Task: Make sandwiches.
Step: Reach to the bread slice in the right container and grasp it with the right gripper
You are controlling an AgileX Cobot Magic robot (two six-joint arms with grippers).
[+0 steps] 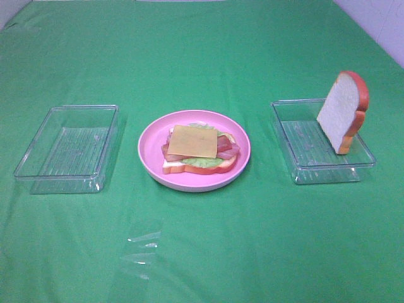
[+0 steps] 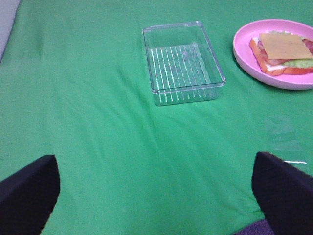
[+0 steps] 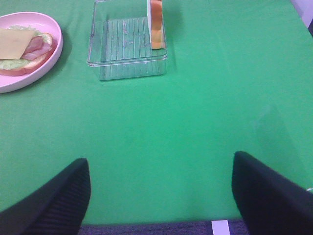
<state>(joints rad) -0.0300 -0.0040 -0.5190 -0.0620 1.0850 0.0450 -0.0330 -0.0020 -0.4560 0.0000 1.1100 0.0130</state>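
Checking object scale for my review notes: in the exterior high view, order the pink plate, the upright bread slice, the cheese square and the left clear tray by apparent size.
1. Pink plate and left clear tray: too alike to rank.
2. Upright bread slice.
3. Cheese square.

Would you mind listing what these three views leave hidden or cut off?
- Left gripper: left wrist view, only two finger ends show; bottom edge cuts the rest.
- Right gripper: right wrist view, likewise.
- Bread slice: right wrist view, top edge cuts it.
- Sandwich: exterior high view, cheese hides most lower layers.
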